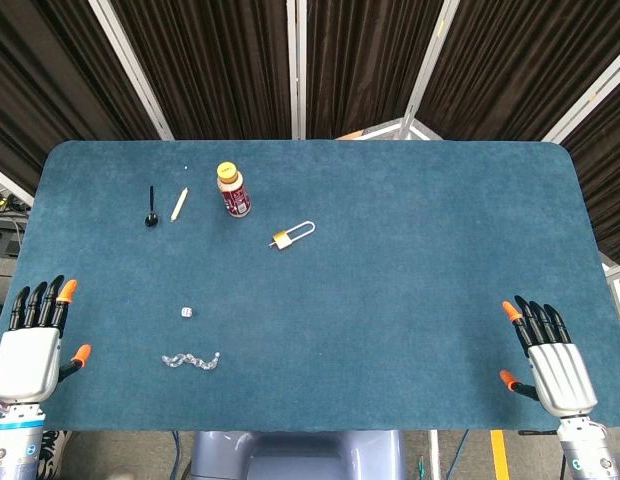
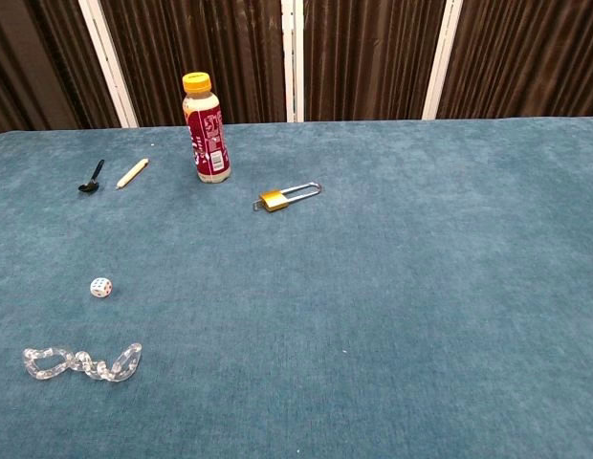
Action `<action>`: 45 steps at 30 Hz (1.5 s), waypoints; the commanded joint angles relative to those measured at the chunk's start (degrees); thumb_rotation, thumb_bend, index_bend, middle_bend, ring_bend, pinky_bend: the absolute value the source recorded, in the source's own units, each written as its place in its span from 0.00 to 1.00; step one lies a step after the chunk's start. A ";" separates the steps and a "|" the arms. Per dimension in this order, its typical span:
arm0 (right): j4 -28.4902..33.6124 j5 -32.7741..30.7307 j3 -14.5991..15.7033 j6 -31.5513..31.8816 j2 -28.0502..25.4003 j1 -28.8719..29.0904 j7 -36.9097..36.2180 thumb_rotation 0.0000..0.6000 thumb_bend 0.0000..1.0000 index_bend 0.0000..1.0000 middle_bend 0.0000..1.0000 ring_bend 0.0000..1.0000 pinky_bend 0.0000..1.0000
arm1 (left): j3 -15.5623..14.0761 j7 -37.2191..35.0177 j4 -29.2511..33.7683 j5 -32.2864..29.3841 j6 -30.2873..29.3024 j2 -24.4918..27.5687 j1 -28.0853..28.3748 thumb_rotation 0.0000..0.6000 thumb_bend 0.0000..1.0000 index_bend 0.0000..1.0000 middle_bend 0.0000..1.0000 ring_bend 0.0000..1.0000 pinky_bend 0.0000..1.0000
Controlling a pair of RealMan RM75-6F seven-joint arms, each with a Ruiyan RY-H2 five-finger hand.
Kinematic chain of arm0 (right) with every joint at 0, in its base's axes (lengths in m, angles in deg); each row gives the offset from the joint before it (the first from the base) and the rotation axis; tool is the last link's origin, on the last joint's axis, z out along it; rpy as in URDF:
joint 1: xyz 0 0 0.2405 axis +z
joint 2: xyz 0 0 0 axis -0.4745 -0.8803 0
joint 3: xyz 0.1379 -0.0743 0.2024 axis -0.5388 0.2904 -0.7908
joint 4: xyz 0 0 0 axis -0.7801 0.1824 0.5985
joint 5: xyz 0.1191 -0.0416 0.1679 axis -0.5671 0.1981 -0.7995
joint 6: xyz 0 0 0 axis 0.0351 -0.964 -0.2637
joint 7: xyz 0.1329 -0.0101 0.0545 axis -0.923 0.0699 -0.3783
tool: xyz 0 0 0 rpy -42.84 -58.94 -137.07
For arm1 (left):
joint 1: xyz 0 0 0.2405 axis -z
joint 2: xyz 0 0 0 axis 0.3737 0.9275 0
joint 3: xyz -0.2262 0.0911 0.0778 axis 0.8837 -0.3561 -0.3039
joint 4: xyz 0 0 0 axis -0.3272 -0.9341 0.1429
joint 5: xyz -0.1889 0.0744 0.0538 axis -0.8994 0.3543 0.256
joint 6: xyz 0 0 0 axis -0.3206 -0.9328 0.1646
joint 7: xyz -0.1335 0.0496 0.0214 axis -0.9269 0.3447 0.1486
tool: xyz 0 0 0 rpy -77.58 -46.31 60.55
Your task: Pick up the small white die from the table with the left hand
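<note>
While die (image 1: 187, 313) sits untouched | left hand (image 1: 30, 350), right hand (image 1: 550, 360) fingers spread, empty | chest view shows neither

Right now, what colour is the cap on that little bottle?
Yellow-orange; the bottle cap shows best in the chest view.

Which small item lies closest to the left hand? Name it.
The clear plastic chain, just nearer the left hand than the die.

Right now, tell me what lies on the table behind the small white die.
Behind the die, farther from the robot, lie a black spoon and a pale stick, with an upright bottle and a padlock off to the right. Nothing covers the die; its underside is unseen.
</note>
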 commanded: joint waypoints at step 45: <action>0.52 -0.30 -0.11 0.18 -0.87 -0.16 -1.77 1.00 0.06 0.00 0.00 0.00 0.00 | 6.87 17.58 -6.00 -24.80 22.00 -13.04 18.25 1.00 0.34 0.38 0.00 0.00 0.00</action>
